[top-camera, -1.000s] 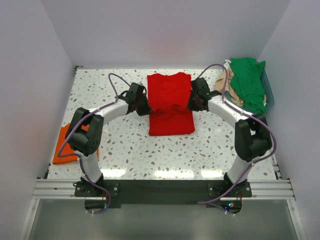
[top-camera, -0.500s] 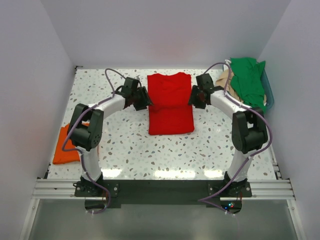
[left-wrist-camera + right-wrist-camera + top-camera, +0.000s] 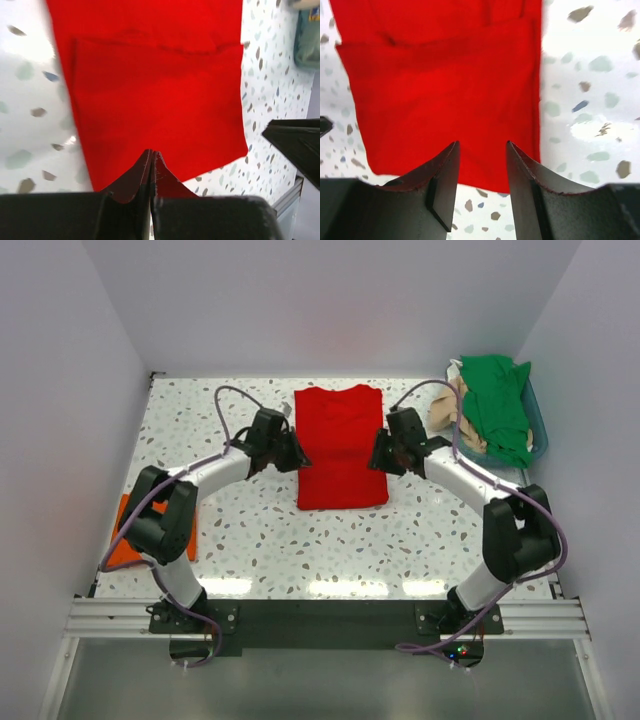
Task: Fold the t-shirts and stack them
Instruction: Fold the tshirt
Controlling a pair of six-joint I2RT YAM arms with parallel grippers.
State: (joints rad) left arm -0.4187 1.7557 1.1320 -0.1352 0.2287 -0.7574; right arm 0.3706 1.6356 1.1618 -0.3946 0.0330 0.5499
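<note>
The red t-shirt (image 3: pixel 340 445) lies folded flat in the middle of the table, its lower half doubled over the upper. My left gripper (image 3: pixel 291 453) hovers at its left edge, shut with nothing between the jaws (image 3: pixel 152 153). My right gripper (image 3: pixel 381 456) is at the shirt's right edge, open and empty (image 3: pixel 482 145), with the red cloth (image 3: pixel 445 85) below it. An orange t-shirt (image 3: pixel 118 545) lies at the left table edge, partly hidden by my left arm. A green t-shirt (image 3: pixel 497 405) and a tan one (image 3: pixel 443 405) sit in the basket.
A teal plastic basket (image 3: pixel 540 432) stands at the back right corner. White walls close in the speckled table (image 3: pixel 300 540) on three sides. My right arm's dark tip (image 3: pixel 300 145) shows at the right of the left wrist view.
Both grippers let go of the red shirt, which now lies flat. They swung back, then returned to its side edges. The left jaws have shut again; the right stay open.
</note>
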